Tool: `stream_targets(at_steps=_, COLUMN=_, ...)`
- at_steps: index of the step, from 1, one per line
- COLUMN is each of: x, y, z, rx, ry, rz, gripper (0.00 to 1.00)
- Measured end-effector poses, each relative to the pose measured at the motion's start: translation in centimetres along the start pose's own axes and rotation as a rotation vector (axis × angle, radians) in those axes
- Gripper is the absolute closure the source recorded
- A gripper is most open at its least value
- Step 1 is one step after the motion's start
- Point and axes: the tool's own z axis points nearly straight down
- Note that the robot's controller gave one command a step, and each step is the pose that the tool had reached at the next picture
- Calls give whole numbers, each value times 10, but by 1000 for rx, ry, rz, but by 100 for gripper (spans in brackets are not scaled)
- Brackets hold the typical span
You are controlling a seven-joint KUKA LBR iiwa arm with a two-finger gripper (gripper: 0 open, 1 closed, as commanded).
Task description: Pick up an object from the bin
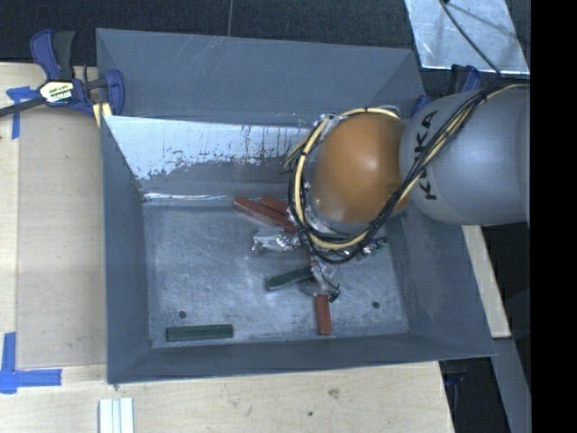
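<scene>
Grey metal makes up everything below me: the bin (198,269), with a scuffed, pale floor and walls that slope up on all four sides. My gripper (323,284) is low over that floor, a little right of its middle and toward the near wall. Most of it sits under my own bulk, so I cannot tell whether it is spread or closed, nor whether it has anything in it.

Just to the left of the gripper's tip lies a dark green stick (290,279), flat on the floor and slightly tilted, with its right end reaching in beside the tip. Whether the two touch I cannot make out. Just below the tip, toward the near wall, lies a short red-brown block (323,315), pointing roughly along the line from the tip to that wall. These two are the things closest to me.

Farther out, up and to the left, a crumpled silvery piece (270,240) lies on the floor. Beyond it, near the foot of the far wall, are two red-brown bars (261,209) side by side, running aslant. Well apart from all of these, a long dark green bar (199,333) rests alone along the foot of the near wall, in the left corner.

Above the gripper bulges my orange cover (356,170), looped with yellow and black cables (338,244). Behind it my grey arm (478,161) leads away over the bin's right wall.
</scene>
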Motion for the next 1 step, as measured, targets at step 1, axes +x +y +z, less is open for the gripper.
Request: stream_targets(at_steps=1, x=0, y=0, z=0, rx=1, ry=-3, rz=1, gripper=100)
